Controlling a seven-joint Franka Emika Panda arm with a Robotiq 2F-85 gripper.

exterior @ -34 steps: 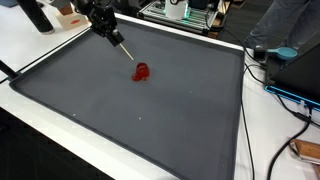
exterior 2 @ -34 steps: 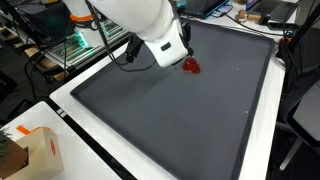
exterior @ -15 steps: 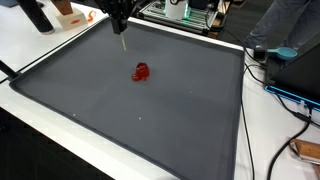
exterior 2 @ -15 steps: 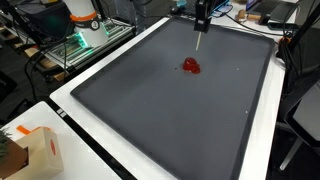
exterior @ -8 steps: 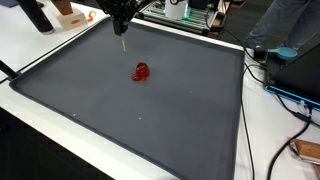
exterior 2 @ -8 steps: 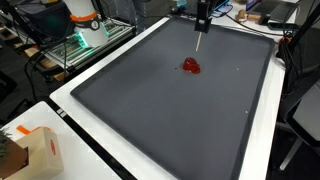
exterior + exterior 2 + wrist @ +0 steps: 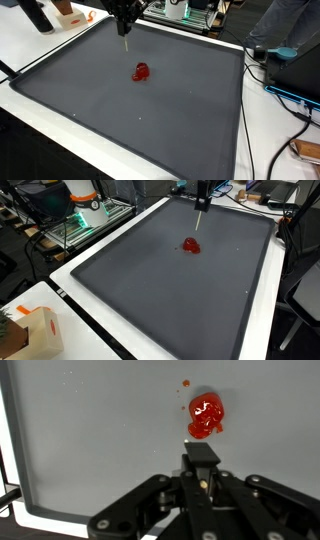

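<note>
We see the gripper (image 7: 124,24) raised over the far part of a large grey mat (image 7: 185,115), its jaws pressed together. In both exterior views a slim pale rod (image 7: 125,42) hangs straight down from between them. It is too thin for us to name more closely; it may be a pen or a stick. Its lower tip hangs clear of the mat.

The glossy red lump (image 7: 141,72) lies on the mat's surface, touching neither the jaws nor the rod. In an exterior view the lump (image 7: 190,246) sits below and a little to the side of the rod (image 7: 199,222), with the gripper (image 7: 200,206) well above it.

In the wrist view the closed fingertips of the gripper (image 7: 202,458) point toward the lump (image 7: 205,416), which shows just beyond them with bare mat (image 7: 90,430) between. A small red speck (image 7: 185,382) lies on the mat just past the lump.
</note>
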